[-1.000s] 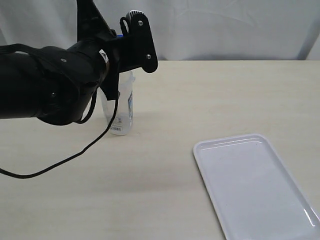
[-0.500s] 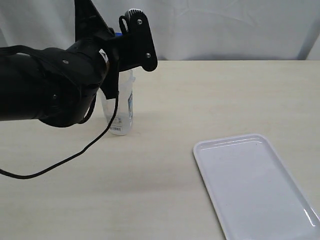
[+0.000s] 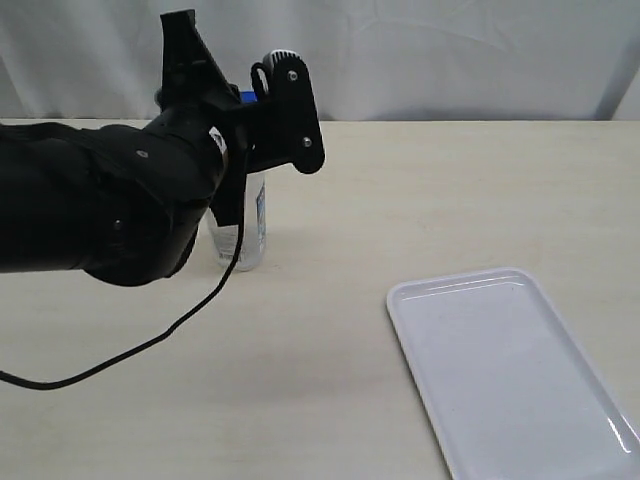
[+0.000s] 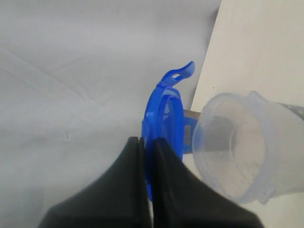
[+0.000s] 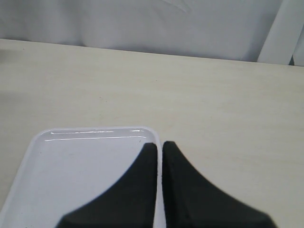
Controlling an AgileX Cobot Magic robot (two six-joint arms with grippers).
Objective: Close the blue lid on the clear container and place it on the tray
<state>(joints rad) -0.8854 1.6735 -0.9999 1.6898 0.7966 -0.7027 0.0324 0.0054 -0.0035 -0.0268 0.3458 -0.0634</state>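
**Lid pinched on edge beside the open container**

My left tool [image 4: 146, 140] is clamped on the blue lid [image 4: 165, 121]. The jaws nip its rim so the lid stands on edge, with one snap tab sticking up free. I judge I hold it by the rim so its flat face can swing over onto the opening.

The lid hangs just beside the mouth of the clear container [image 4: 235, 152], not on it. The mouth is uncovered, and whether a tab brushes the rim I cannot tell. The container stands upright on the bench [image 3: 420, 190], partly hidden behind my left arm and well apart from the tray [image 3: 510, 370].

My right tool [image 5: 159, 145] is closed on nothing, hanging above one end of the tray and clear of the work.

Next, I reckon, the lid must tip flat and square to the rim. A skewed press could topple so tall and narrow a container.
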